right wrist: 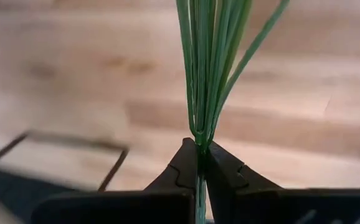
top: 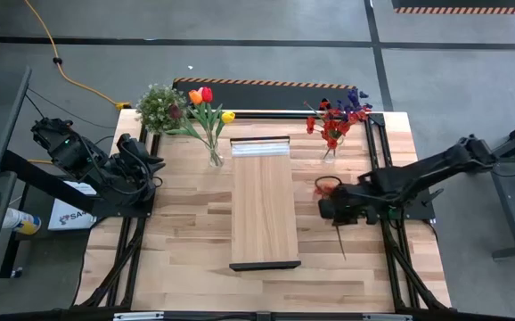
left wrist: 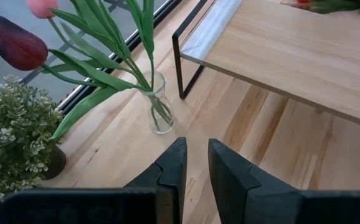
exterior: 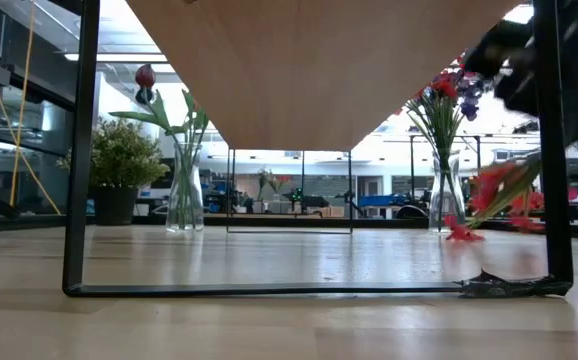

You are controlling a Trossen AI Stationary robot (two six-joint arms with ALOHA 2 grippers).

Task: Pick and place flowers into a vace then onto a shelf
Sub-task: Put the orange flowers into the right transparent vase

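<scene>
R fingers (right wrist: pixel 198 163) pinch spray stem (right wrist: pixel 200 112).

Robotics lab — hazard-striped concrete floor (top: pixel 453 10), desks behind glass

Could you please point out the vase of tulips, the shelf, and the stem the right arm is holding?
vase of tulips (left wrist: pixel 157 107): left wrist view, on the glass body.
shelf (top: pixel 264 207): high view, middle of the pale board.
stem (right wrist: pixel 203 93): right wrist view, green strands above the shut jaws.
</scene>
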